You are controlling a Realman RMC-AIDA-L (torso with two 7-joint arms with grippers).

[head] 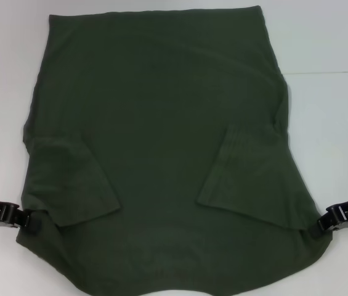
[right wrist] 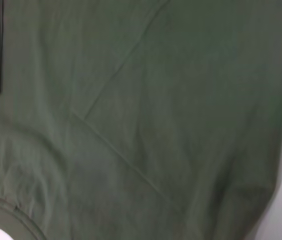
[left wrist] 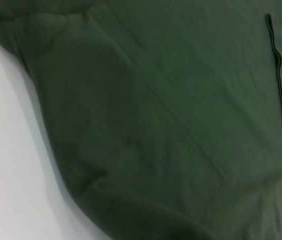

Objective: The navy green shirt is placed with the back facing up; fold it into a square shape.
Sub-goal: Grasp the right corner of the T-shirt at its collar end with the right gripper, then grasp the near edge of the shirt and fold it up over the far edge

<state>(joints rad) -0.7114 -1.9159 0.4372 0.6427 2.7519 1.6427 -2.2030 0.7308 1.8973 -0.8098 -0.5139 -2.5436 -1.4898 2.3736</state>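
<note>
A: Item, left side?
B: The left gripper (head: 31,220) is set at the near-left edge of the navy green shirt (head: 161,142); its fingers are closed on the cloth.
A: Centre?
B: The shirt is spread flat on the white table (head: 334,105), sleeves folded inward.
A: Right?
B: The right gripper (head: 319,226) is met at the near-right edge; finger state cannot be told.

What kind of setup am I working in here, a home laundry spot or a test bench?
Most likely a lab or test bench, not a home. The navy green shirt lies alone on a plain white table, sleeves folded in, with the left gripper and right gripper at its near corners. Nothing household is visible.
</note>
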